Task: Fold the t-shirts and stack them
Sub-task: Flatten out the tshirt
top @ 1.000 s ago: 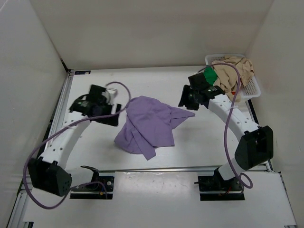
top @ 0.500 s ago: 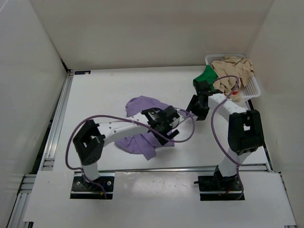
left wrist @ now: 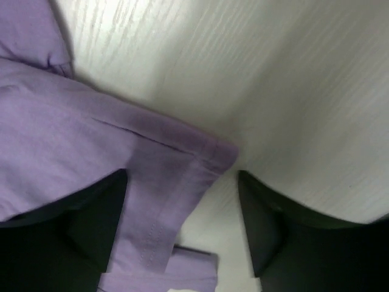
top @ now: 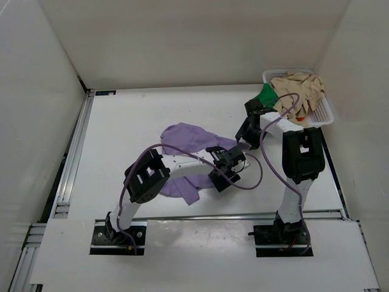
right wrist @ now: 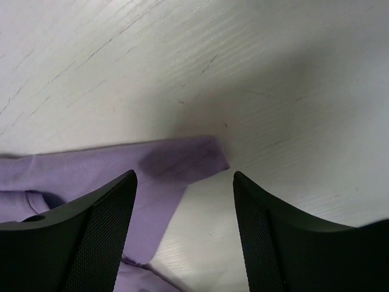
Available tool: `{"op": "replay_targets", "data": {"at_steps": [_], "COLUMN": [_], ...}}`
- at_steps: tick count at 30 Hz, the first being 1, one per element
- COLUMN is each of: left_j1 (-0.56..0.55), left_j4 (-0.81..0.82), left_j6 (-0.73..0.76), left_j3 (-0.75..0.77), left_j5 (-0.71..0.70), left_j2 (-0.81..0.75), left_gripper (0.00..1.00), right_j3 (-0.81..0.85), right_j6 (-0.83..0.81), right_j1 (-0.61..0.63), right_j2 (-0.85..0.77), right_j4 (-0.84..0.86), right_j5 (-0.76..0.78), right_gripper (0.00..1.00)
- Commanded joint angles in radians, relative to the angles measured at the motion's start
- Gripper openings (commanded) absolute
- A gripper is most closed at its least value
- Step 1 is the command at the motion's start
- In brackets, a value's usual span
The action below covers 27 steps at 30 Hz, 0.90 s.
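**Operator:** Where is the lavender t-shirt, measured from the basket?

**Spotter:** Take the table (top: 121, 121) first. Your white basket (top: 323, 114) stands at its far right corner. The lavender t-shirt (top: 182, 135) lies crumpled on the tabletop, well apart from the basket, to its near left. The tan t-shirt (top: 299, 86) is heaped inside the basket and spills over its rim. The green t-shirt (top: 265, 95) hangs over the basket's left edge.

**Operator:** And my two claws?

**Spotter:** Both sit along the side of the lavender shirt that faces the basket. Your left gripper (top: 236, 159) is stretched across the shirt, to its near right corner. Your right gripper (top: 244, 140) comes down from the basket side, just beside the green shirt.

**Operator:** Do they have hold of anything?

**Spotter:** No, neither one does. Your left jaws stand wide apart, with a hemmed corner of the shirt lying flat on the table in the gap. One of the left fingers (left wrist: 91, 225) overlaps the cloth in its wrist view, but you cannot tell whether it touches. Your right jaws are spread just as wide. A narrow strip of the shirt ends in a corner between the right fingers (right wrist: 91, 237), unpinched.
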Motion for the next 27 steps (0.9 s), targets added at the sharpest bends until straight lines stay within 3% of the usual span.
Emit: {"op": "replay_targets", "data": {"at_steps": [1,4,5,7,8,13,21,27], "left_j1": [-0.001,-0.001,-0.001,0.008,0.008,0.097,0.364,0.582], "left_j4": [0.032,0.041,0.041,0.041,0.041,0.009,-0.118,-0.152], "left_j6": [0.001,0.001,0.001,0.001,0.001,0.001,0.001,0.001], "left_j3": [0.019,0.019,0.019,0.019,0.019,-0.011,-0.036,0.086], "left_j5": [0.02,0.031,0.031,0.031,-0.001,-0.026,-0.053,-0.211], "left_j2": [-0.004,-0.004,-0.004,-0.004,-0.004,-0.151,-0.513,-0.68], "left_gripper": [0.75,0.54,0.37,0.14,0.1,0.1,0.1,0.1], "right_j3": [0.037,0.048,0.048,0.048,0.048,0.025,-0.015,0.046], "right_j6": [0.047,0.056,0.068,0.079,0.079,0.108,0.088,0.032], "right_j1": [-0.01,-0.01,-0.01,-0.01,-0.01,-0.001,0.019,-0.018], "right_j2": [0.023,0.045,0.045,0.056,0.056,0.041,-0.174,-0.436], "right_j4": [-0.014,-0.014,-0.014,-0.014,-0.014,-0.023,-0.033,-0.054], "right_j5": [0.037,0.037,0.037,0.037,0.037,0.056,0.148,0.315], "right_gripper": [0.67,0.55,0.51,0.36,0.31,0.0,0.0,0.0]}}
